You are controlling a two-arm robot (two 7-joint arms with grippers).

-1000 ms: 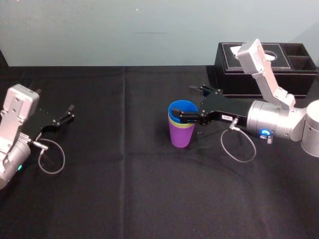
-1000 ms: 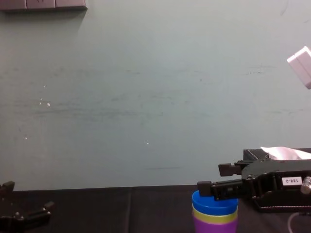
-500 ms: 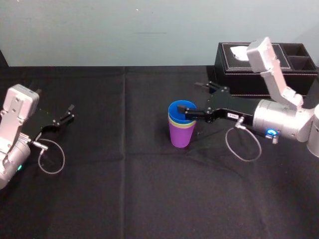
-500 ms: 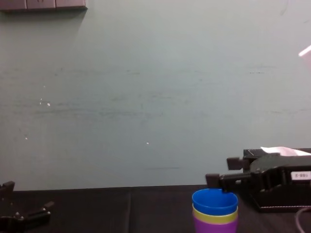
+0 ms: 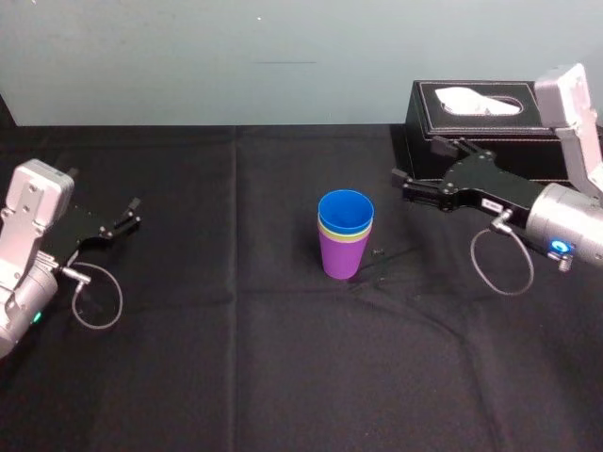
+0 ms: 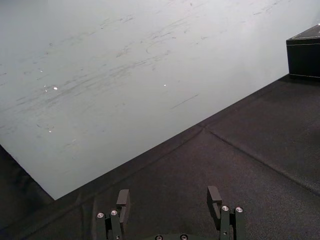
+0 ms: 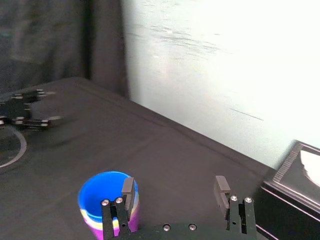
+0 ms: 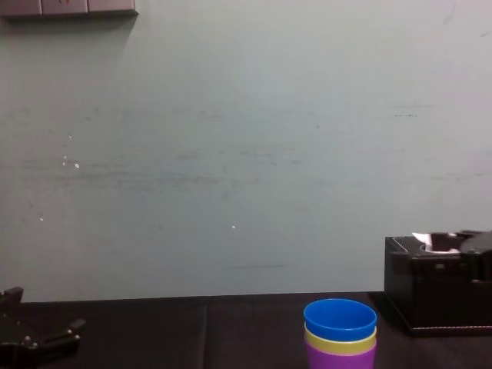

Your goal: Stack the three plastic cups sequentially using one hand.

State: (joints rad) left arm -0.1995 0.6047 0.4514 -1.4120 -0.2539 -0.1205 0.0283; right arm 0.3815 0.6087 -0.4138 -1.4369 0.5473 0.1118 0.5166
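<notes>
The right gripper hangs above the black-clothed table, off to the right of the cups and just in front of the black tissue box. Its long flat jaws stand wide apart with nothing between them. From its wrist camera the two fingers frame bare cloth, with the cups close beside one of them. The three cups are nested upright near the middle of the table: the purple cup at the bottom, the yellow-green cup showing as a narrow band above it, and the blue cup on top. The left gripper sits parked far over at the left edge, jaws spread and empty.
</notes>
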